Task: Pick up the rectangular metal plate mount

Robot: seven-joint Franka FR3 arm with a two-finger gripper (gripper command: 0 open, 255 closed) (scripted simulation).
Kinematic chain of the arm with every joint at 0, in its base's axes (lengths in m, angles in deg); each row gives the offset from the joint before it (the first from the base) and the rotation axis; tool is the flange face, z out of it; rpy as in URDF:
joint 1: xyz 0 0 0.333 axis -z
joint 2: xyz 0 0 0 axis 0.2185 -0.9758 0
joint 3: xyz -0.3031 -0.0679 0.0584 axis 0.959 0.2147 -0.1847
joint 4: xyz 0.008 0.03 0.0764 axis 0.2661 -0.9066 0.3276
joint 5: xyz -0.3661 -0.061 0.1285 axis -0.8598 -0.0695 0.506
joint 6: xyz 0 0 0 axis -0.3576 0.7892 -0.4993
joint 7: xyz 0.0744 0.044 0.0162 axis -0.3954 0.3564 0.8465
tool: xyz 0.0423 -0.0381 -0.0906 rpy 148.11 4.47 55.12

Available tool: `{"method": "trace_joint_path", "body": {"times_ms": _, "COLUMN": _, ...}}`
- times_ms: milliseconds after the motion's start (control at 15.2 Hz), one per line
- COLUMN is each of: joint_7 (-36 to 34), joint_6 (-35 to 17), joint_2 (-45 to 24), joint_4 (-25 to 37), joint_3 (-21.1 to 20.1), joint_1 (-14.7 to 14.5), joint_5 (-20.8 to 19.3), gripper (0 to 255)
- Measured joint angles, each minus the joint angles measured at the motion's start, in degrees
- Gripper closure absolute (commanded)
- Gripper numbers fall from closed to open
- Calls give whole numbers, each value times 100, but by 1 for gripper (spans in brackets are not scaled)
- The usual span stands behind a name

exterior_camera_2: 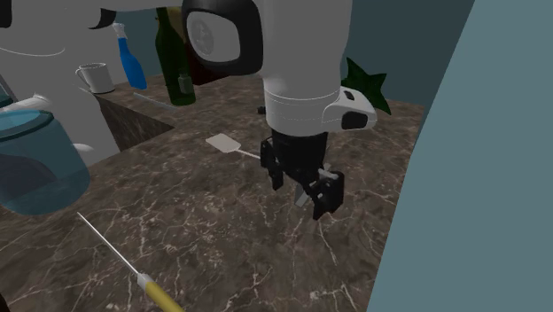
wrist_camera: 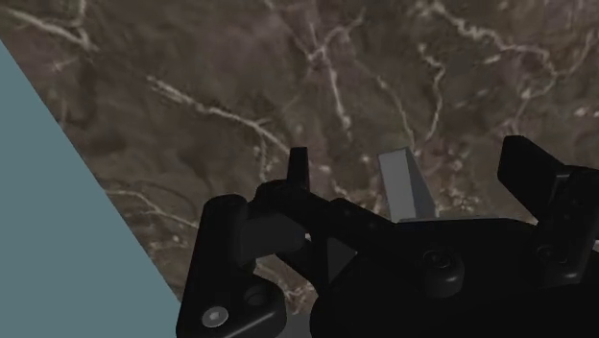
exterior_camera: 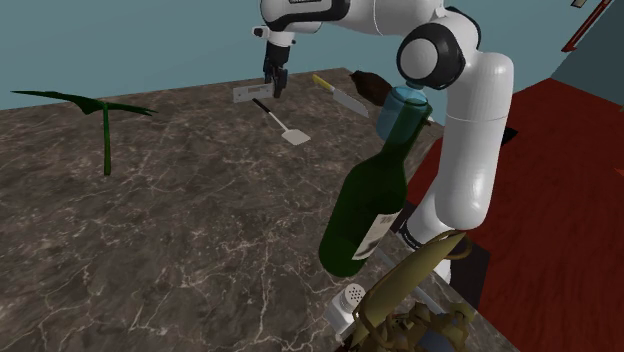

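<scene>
End effector [exterior_camera: 274, 86] with fingers spread, low over the marbled surface [exterior_camera: 180, 220]. The grey rectangular plate mount [wrist_camera: 403, 182] lies between the fingers, its near end hidden behind the hand; contact cannot be made out. Contents of the dark green bottle [exterior_camera: 365, 205] by the stand are indiscernible.

Grey plate mount [wrist_camera: 403, 184], brown white-veined marble counter [exterior_camera: 180, 230].
</scene>
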Motion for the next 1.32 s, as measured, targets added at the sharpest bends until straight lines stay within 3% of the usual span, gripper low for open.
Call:
{"method": "trace_joint_path", "body": {"times_ms": 66, "joint_7": 2, "joint_6": -18, "joint_2": -9, "joint_4": -10, "joint_3": -1, "joint_1": 0, "joint_5": 3, "gripper": 255}}
{"method": "trace_joint_path", "body": {"times_ms": 726, "joint_7": 2, "joint_6": -61, "joint_2": 7, "joint_4": -25, "joint_3": 3, "joint_1": -2, "joint_5": 2, "gripper": 255}}
{"method": "trace_joint_path", "body": {"times_ms": 1320, "joint_7": -76, "joint_6": 526, "joint_2": 43, "joint_4": 496, "joint_3": 13, "joint_1": 21, "joint_5": -32, "gripper": 255}}
